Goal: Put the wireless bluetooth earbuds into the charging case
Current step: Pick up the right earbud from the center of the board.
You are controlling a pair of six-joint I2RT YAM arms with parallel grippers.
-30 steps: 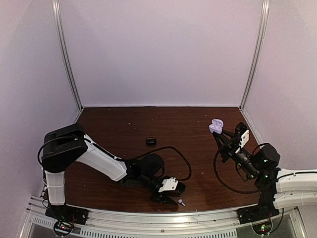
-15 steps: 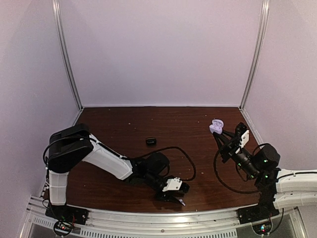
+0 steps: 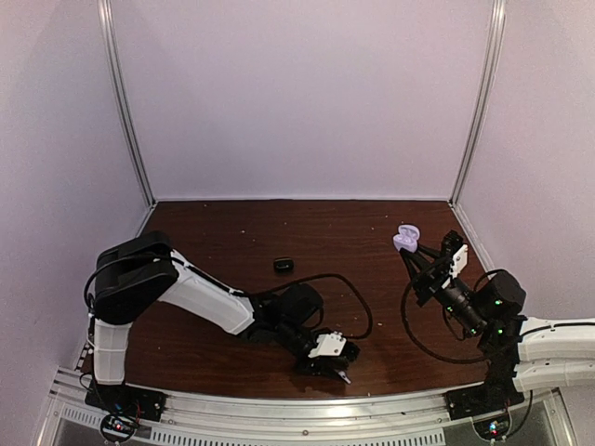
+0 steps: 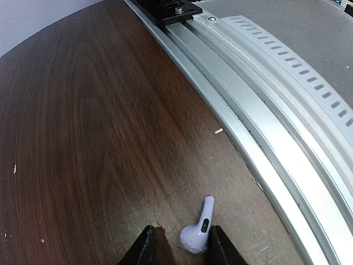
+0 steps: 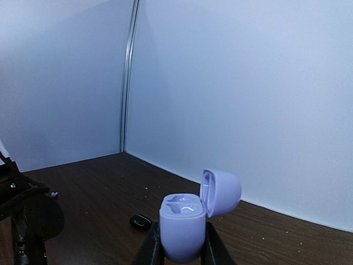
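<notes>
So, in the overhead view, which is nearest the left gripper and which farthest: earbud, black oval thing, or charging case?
1. The earbud: between the left gripper's fingers, at the near edge.
2. The black oval object: mid-table.
3. The charging case: far right, held by the right gripper.

mid-table (image 3: 307,232): bare wood, passable | obstacles: black oval object (image 3: 284,265), cable loop (image 3: 327,276) | rail (image 4: 276,138): apparently crowds left gripper (image 4: 181,243)
</notes>
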